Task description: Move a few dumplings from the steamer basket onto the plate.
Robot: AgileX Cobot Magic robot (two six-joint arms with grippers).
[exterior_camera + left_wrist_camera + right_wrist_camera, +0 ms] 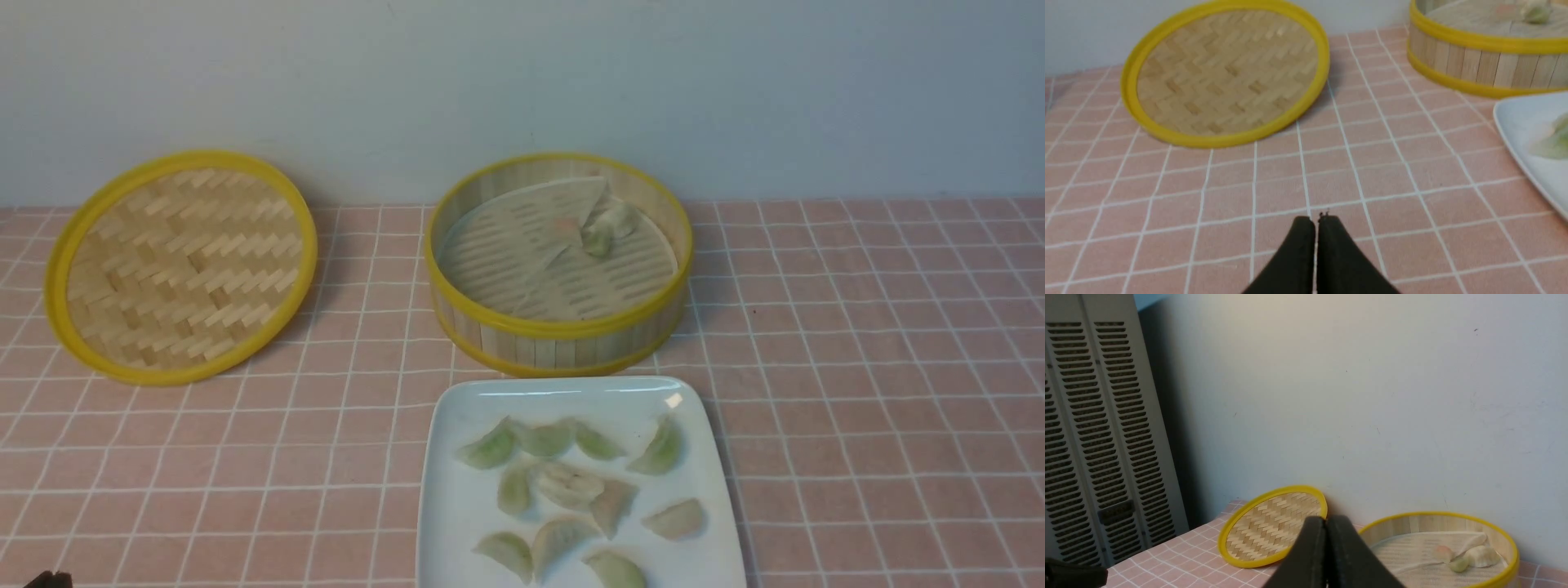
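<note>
The steamer basket (563, 331) stands at the back centre, its pale liner folded up on one side. A few dumplings (608, 229) lie by that fold, also seen as dumplings (1470, 557) in the right wrist view. The white plate (457, 506) sits just in front of the basket with several pale green and pinkish dumplings (571, 486) on it. My left gripper (1316, 218) is shut with nothing in it, low over the cloth to the left of the plate (1519, 118). My right gripper (1326, 519) is shut and empty, raised and pointing toward the back wall.
The woven bamboo lid (181, 265) leans against the wall at the back left. A pink checked cloth (882, 367) covers the table. A grey louvred panel (1098, 428) stands beyond the table's left end. A dark bit of the left arm (49, 580) shows at the front view's bottom corner.
</note>
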